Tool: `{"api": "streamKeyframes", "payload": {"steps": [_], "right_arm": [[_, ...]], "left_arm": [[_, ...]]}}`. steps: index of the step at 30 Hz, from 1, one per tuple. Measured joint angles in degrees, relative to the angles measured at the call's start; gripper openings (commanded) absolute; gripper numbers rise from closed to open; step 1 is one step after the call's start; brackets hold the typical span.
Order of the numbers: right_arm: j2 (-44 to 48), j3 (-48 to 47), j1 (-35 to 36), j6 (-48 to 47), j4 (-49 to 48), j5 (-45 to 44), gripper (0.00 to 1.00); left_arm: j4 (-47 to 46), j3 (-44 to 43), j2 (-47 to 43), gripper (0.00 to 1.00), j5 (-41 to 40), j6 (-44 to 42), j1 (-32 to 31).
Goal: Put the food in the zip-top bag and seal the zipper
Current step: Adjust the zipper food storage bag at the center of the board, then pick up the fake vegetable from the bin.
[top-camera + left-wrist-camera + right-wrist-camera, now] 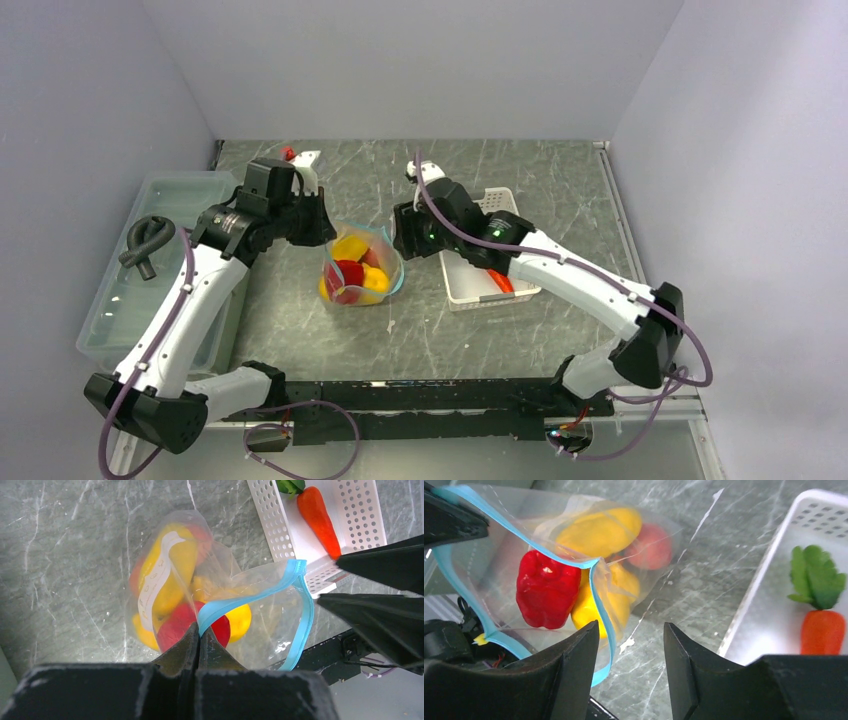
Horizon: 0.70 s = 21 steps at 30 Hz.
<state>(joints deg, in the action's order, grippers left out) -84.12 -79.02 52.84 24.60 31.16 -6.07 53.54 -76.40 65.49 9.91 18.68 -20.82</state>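
Left wrist view: your left fingers pinch the zipper so the zip-top bag gapes; your right fingers stand open, empty.

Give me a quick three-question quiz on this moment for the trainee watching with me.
1. True or false: the left hand is shut on the zipper.
2. The right hand is: A open, holding nothing; B shut on the zipper; C shut, holding nothing.
3. Fill in: the carrot lies in the white ____, not in the zip-top bag.
Key: 1 true. 2 A. 3 basket.
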Motion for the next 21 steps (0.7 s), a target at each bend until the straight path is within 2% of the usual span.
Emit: {"api": "streamKeyframes", "payload": {"steps": [6, 14, 21], "right_arm": [[4.3, -2.3, -1.6, -2.0, 2.7, -4.6, 0.60], [8.3, -0.1, -13.5, -4.3, 4.5, -5.6, 0.64], [6.3, 5.7, -21.5, -5.2, 4.4, -4.7, 0.68]], "left_arm": [[-0.3, 0.0, 0.3, 0.00, -0.7, -0.3, 0.0], [-1.0, 0.1, 0.3, 0.00, -1.3, -1.0, 0.0], [-2.9, 1.5, 0.3, 0.00, -1.2, -1.5, 0.0]]}}
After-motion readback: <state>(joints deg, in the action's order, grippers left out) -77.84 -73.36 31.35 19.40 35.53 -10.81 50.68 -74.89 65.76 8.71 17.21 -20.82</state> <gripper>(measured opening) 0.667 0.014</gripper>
